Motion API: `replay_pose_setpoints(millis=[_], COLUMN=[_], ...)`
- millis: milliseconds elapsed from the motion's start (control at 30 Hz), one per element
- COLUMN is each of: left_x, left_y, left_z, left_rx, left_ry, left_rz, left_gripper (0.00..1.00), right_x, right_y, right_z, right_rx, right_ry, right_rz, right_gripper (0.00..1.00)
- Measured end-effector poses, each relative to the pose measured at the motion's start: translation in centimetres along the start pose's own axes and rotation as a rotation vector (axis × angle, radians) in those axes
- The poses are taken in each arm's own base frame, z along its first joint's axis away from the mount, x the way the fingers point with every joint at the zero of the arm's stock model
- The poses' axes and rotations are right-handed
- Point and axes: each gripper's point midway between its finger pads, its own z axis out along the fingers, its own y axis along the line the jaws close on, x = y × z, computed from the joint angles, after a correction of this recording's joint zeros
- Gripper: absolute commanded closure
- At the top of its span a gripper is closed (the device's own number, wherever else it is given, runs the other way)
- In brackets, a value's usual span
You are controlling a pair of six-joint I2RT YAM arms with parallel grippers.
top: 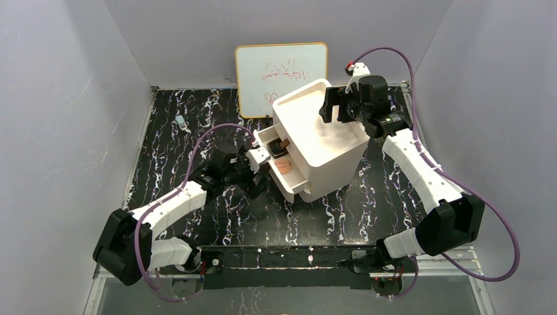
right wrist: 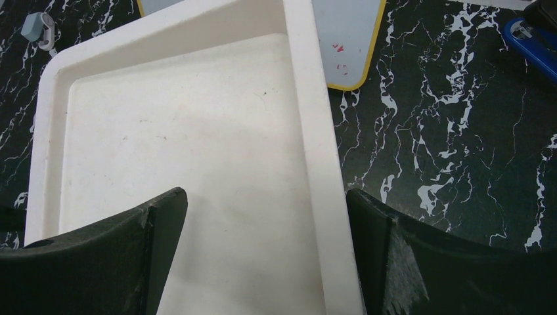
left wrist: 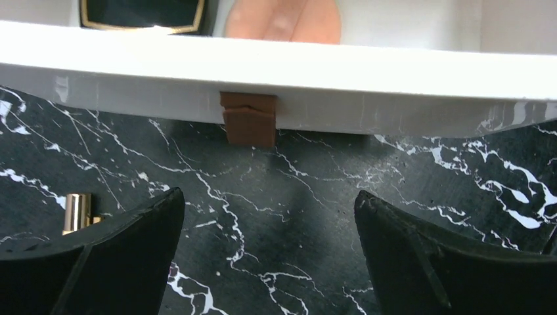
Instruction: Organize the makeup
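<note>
Left pincer (left wrist: 268, 195), jaws apart, faces drawer front (left wrist: 394, 98); gold-tan metallic cylinder (left wrist: 77, 211) lies on desk just outside one finger, long axis seemingly drawerward.

1. Plain pale grey walls (top: 59, 98) close in the left, back and right of the frame.
2. A black tabletop (top: 368, 210) with white marble veining fills the centre.
3. A yellow-framed whiteboard (top: 263, 72) leans against the back wall, top centre.
</note>
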Motion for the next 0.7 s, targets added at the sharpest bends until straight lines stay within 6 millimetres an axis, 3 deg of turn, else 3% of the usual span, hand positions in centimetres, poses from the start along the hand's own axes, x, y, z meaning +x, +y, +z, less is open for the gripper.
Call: replay_pose_setpoints(millis=[200, 600, 700], left_x=[-2.2, -9.0, -9.3], left_y=[0.8, 3.1, 3.2], left_z=[1.0, 7.5, 8.2], left_rx=[-0.004, 0.080, 0.113], left_ry=[-0.075, -0.228, -0.236], left_rz=[0.022, -0.022, -0.046], left_gripper=[0.02, 0.02, 0.02], right_x=[0.0, -0.1, -0.1], right_y=[0.0, 0.0, -0.3], right_z=[0.0, 0.0, 0.0], right_rx=[-0.001, -0.003, 0.011], right_ry=[-0.006, -0.016, -0.019], right_rz=[-0.001, -0.004, -0.008], right_gripper=[0.02, 0.02, 0.02])
